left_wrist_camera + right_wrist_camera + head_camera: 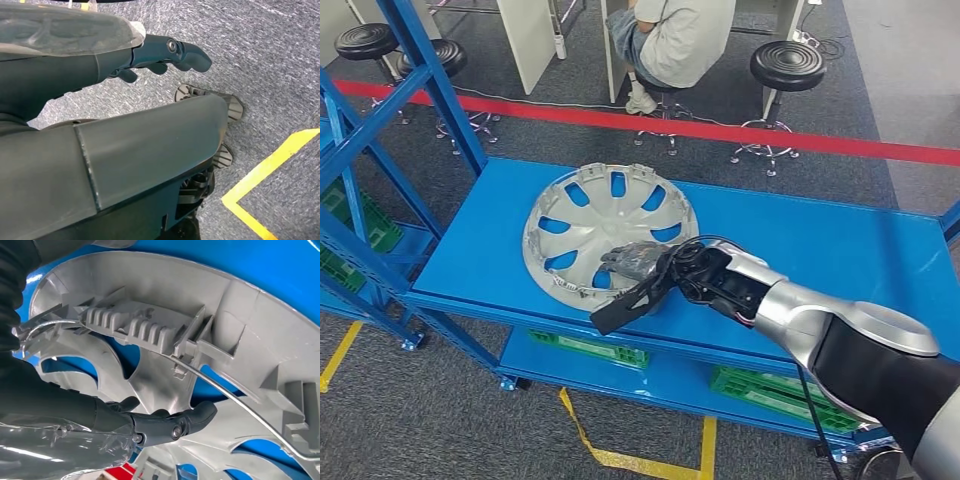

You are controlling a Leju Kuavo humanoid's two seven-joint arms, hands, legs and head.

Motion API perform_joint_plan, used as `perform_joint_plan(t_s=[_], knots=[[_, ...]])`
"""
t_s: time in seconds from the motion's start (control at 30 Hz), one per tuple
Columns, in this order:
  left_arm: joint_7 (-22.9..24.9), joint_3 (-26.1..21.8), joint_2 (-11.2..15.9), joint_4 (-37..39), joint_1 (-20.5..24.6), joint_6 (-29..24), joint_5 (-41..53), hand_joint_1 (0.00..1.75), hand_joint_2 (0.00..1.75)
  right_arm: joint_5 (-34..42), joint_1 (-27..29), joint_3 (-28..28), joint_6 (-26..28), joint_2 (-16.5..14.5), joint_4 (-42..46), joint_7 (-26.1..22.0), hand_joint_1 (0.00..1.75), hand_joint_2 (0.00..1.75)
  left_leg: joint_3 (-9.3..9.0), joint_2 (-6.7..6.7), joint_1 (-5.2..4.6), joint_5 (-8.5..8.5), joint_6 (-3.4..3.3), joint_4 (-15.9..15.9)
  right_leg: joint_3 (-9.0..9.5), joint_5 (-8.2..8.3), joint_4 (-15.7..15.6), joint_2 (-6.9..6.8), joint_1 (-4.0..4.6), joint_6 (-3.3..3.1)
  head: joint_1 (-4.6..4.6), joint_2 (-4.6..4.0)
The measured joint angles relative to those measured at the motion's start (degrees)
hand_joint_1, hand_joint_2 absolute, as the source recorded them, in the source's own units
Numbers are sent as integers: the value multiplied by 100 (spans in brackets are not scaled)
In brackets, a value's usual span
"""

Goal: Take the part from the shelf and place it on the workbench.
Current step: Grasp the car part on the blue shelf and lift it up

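The part, a silver wheel cover (610, 235), lay inner side up on the top deck of the blue shelf (818, 245), directly under and ahead of the right hand (641, 275). That hand reached in over the cover's near rim with its fingers (633, 258) spread over the spokes and a dark plate at its wrist angled down past the rim toward the shelf's front edge. In the right wrist view the thumb (170, 425) lay close against the cover's ribbed inner face (151, 330), beside a thin wire ring (234, 397) running around it; whether the hand had actually closed on the rim could not be told.

The left hand (166, 55) hung over grey carpet (264, 45), its fingers loosely extended and holding nothing, with a yellow floor line (264, 170) off to its side.

Beyond the right hand, past the shelf and a red tape strung above the floor, a person (675, 40) sat on a stool, with another black stool (788, 65) nearby. Green crates (773, 390) sat on the lower deck beneath the hand.
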State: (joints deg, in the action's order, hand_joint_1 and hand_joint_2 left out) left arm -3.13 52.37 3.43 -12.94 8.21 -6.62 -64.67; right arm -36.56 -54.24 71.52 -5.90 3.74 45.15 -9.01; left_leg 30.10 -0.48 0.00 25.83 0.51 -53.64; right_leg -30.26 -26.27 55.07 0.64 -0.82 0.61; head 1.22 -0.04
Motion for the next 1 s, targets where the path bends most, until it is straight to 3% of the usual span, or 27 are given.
perform_joint_plan(t_s=[1.0], knots=[[-57,2,0,0,6,-7,-131,0,0,318,-9,-101,-155,-197,-310,-336,0,175,-1,0,0,0,0,0,1,0,0,0,0,0,0,0]])
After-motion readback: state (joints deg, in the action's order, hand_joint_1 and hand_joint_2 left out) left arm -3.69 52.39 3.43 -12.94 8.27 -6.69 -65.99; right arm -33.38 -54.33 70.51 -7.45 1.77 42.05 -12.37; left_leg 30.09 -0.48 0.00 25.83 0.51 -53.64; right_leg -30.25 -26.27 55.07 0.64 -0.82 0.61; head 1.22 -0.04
